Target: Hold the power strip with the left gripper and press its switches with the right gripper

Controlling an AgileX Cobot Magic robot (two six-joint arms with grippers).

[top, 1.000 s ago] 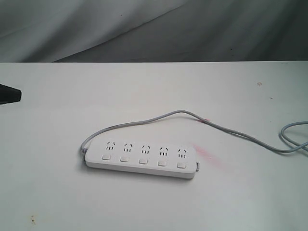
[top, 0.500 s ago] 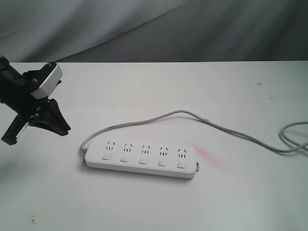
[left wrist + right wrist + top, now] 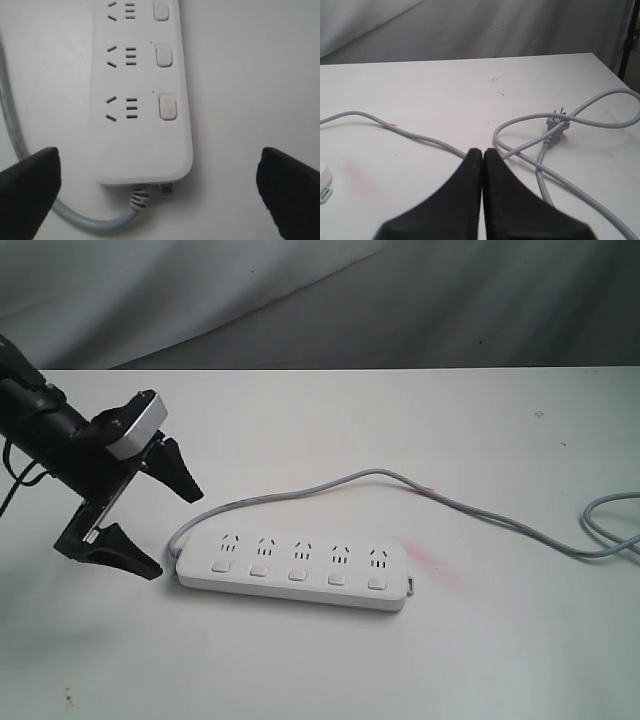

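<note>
A white table is seen under even, soft light. Behind it a grey cloth is hung in loose folds. A pink smear and a small dark spot are noticed on the table.

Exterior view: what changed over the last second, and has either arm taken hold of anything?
The left gripper came in from the left edge toward the cord end of the power strip, and its fingers spread wide open. They are not touching the strip, so nothing is gripped. The power strip and its grey cord did not move. The right gripper is shut, away from the strip, holding nothing.
</note>
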